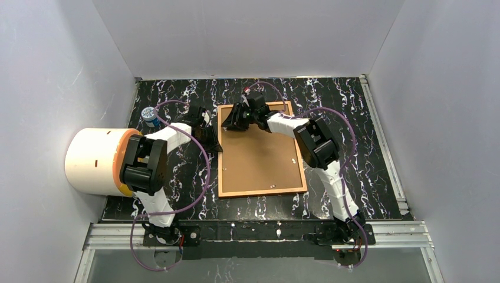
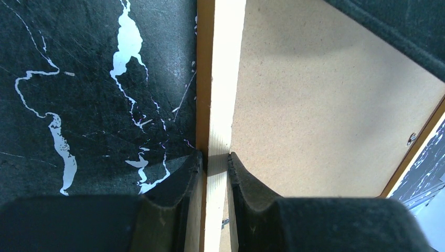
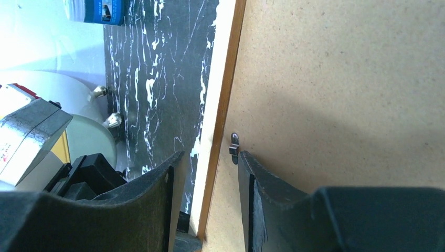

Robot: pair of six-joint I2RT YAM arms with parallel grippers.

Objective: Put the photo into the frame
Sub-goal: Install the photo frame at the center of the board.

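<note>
The frame (image 1: 262,191) lies flat on the black marbled table with its back up. The plain brown backing board (image 1: 259,153) fills it. The photo is hidden. My left gripper (image 1: 217,147) is at the frame's left side. In the left wrist view it (image 2: 214,157) is shut on the left rail (image 2: 223,79), one finger outside and one on the board (image 2: 315,105). My right gripper (image 1: 233,124) is at the far left corner. In the right wrist view it (image 3: 209,157) is open astride the rail (image 3: 223,79), with its inner finger beside a small metal clip (image 3: 234,147).
A large white cylinder with an orange rim (image 1: 94,162) lies at the left edge of the table. A small blue-and-white container (image 1: 150,115) stands at the far left, and it also shows in the right wrist view (image 3: 97,10). White walls close in on three sides.
</note>
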